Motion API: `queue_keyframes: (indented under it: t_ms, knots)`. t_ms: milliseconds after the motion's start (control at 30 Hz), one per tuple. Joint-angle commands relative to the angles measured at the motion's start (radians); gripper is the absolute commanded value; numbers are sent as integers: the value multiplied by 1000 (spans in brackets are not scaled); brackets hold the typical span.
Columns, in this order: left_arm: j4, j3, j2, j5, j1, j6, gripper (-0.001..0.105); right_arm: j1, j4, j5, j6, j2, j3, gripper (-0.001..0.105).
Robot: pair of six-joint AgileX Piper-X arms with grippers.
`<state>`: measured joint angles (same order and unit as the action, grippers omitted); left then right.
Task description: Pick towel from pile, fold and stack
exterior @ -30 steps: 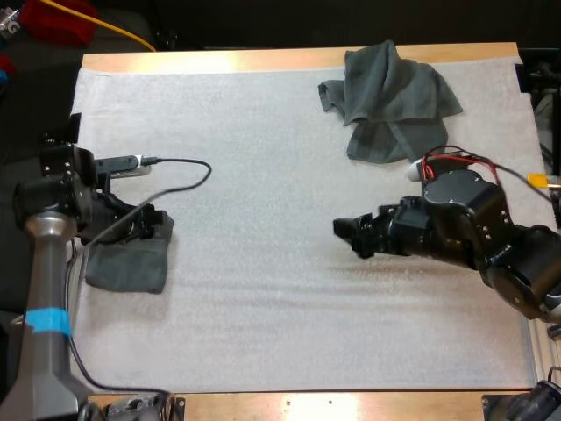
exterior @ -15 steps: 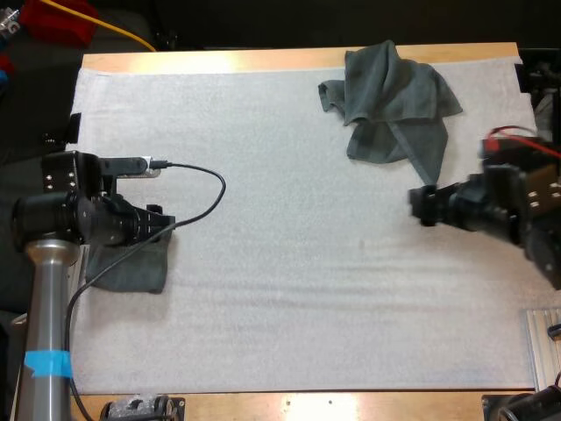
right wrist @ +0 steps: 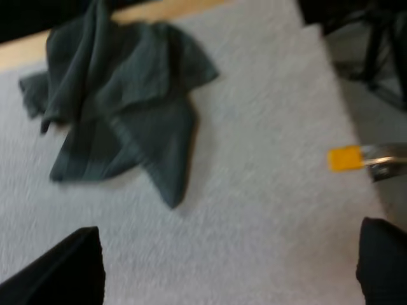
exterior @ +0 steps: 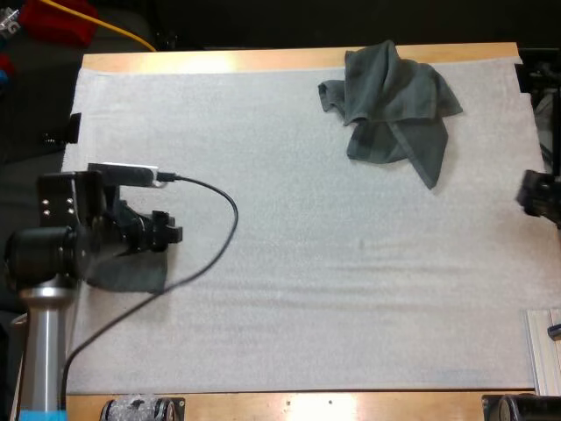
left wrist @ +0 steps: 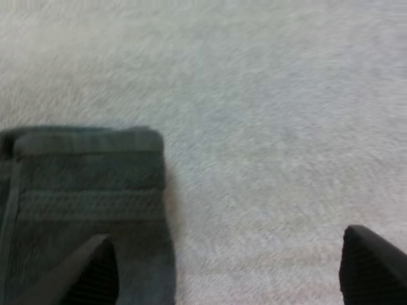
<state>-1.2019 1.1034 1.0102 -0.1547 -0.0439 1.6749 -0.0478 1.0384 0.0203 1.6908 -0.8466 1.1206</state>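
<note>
A crumpled dark grey-green towel [exterior: 390, 101] lies at the mat's far right; the right wrist view has the same towel [right wrist: 121, 95] ahead of my right gripper [right wrist: 222, 273]. That gripper is open and holds nothing, and it sits at the table's right edge [exterior: 536, 195], well clear of the crumpled towel. A folded towel [exterior: 131, 274] lies flat near the mat's left edge. My left gripper [exterior: 168, 233] hovers over its far right corner. In the left wrist view its fingers [left wrist: 95, 273] stand wide apart above the folded towel [left wrist: 82, 190], gripping nothing.
White mat [exterior: 289, 263] covers the wooden table [exterior: 263, 60]. A metal rail [exterior: 545, 351] runs along the near right edge. A red object [exterior: 57, 19] and a yellow cable lie beyond the far left corner.
My right arm has pulled back from mid-mat to the right edge. My left arm has shifted slightly away from the folded towel, which stays flat.
</note>
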Motion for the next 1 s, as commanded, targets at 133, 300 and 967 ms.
queue_keyframes:
  t_ms: [133, 300, 967]
  knots:
    - [19, 6, -99, 97, 50, 10, 69, -9, 38, -4, 40, 74, 4, 78]
    - [42, 5, -203, 123, 50, 6, 69, -6, 44, -4, 42, 146, 4, 78]
    - [-2, -1, -606, 144, 50, 10, 69, -6, 163, 30, 39, 481, 6, 78]
